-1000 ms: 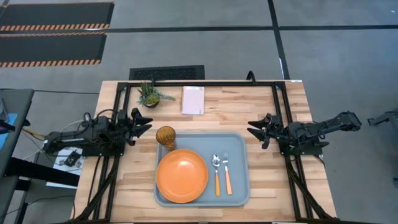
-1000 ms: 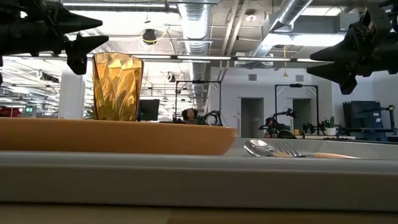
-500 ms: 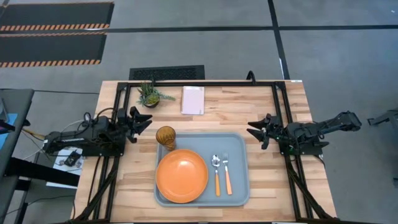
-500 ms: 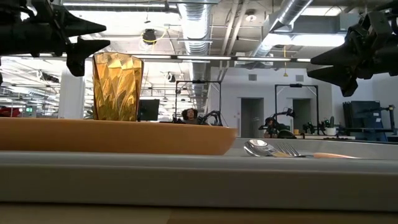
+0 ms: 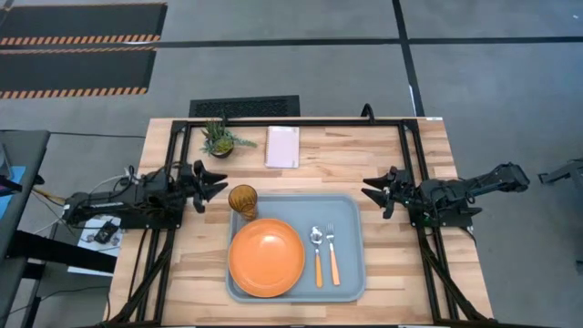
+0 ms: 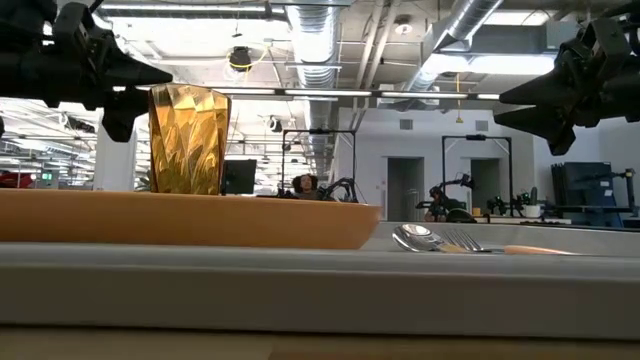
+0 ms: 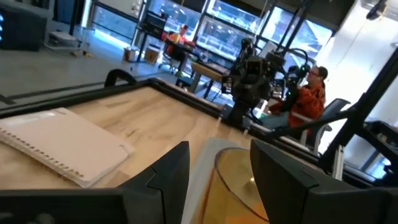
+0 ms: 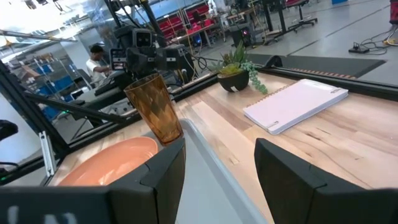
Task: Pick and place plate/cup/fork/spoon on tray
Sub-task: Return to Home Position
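Left gripper (image 5: 215,183) has nudged closer to the cup (image 5: 242,200), fingers spread, frame-left of it; right gripper (image 5: 373,192) sits spread beside the tray (image 5: 351,273).

Two matte-black jointed arms with exposed cables and pointed two-fingered tips.

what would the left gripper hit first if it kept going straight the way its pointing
Most likely the cup. In the high view the left gripper is open, pointing across the table, with the cup just ahead at the tray's corner. Its wrist view shows the cup's rim between the fingers, though height is hard to judge.
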Tool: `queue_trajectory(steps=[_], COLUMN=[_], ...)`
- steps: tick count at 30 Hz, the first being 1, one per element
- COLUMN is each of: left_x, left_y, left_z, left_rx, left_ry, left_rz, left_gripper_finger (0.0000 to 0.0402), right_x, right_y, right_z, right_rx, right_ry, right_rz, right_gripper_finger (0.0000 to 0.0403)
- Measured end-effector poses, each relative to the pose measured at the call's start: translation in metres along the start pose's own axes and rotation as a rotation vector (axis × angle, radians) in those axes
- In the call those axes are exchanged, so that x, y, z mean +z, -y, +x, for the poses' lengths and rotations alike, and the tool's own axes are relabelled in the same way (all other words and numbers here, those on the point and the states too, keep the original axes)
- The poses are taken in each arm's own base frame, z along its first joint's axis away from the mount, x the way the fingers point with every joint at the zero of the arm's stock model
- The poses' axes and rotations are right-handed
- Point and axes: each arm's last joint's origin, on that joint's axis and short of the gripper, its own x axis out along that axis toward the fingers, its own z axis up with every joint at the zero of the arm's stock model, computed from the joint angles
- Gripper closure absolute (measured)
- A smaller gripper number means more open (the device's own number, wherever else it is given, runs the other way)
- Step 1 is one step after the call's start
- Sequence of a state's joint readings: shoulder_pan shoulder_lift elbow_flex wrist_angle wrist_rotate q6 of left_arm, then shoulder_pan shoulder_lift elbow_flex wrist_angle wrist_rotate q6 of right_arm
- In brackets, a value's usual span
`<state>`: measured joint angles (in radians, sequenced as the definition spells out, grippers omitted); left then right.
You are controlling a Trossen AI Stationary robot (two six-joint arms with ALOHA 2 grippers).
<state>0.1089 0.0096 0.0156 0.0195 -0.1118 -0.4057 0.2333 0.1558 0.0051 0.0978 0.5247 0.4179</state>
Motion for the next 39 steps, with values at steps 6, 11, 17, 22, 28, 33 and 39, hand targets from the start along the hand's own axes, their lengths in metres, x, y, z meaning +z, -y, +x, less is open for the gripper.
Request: queue_trajectory(steps=[6, 11, 17, 22, 28, 33, 39], left_x=[0.0002, 0.0003, 0.0005, 0.0006, 0.0007, 0.0008, 0.0008], left_y=[0.0001, 0.0002, 0.0002, 0.0002, 0.0002, 0.0003, 0.0003], left_z=[-0.0001, -0.0002, -0.0003, -0.0003, -0.0003, -0.0003, -0.0003], left_rx=[0.001, 0.002, 0.003, 0.004, 0.005, 0.004, 0.004], left_ry=[-0.006, -0.007, -0.009, -0.008, -0.009, -0.008, -0.008], left_rz=[0.001, 0.001, 0.002, 0.002, 0.002, 0.002, 0.002], left_gripper_finger=[0.0244, 0.0244, 0.0244, 0.0244, 0.0244, 0.0244, 0.0244], right_x=[0.0000, 0.0000, 0.0000, 0.0000, 0.0000, -0.0001, -0.0001], right_y=[0.0000, 0.0000, 0.0000, 0.0000, 0.0000, 0.0000, 0.0000], right_z=[0.0000, 0.0000, 0.0000, 0.0000, 0.0000, 0.0000, 0.0000], right_rx=[0.001, 0.000, 0.001, 0.001, 0.001, 0.000, 0.000], right_ry=[0.000, -0.001, -0.001, -0.001, -0.001, -0.001, -0.001], right_rz=[0.000, 0.000, 0.000, 0.000, 0.000, 0.000, 0.000], right_gripper_finger=[0.0188, 0.0188, 0.0188, 0.0188, 0.0188, 0.0188, 0.0188])
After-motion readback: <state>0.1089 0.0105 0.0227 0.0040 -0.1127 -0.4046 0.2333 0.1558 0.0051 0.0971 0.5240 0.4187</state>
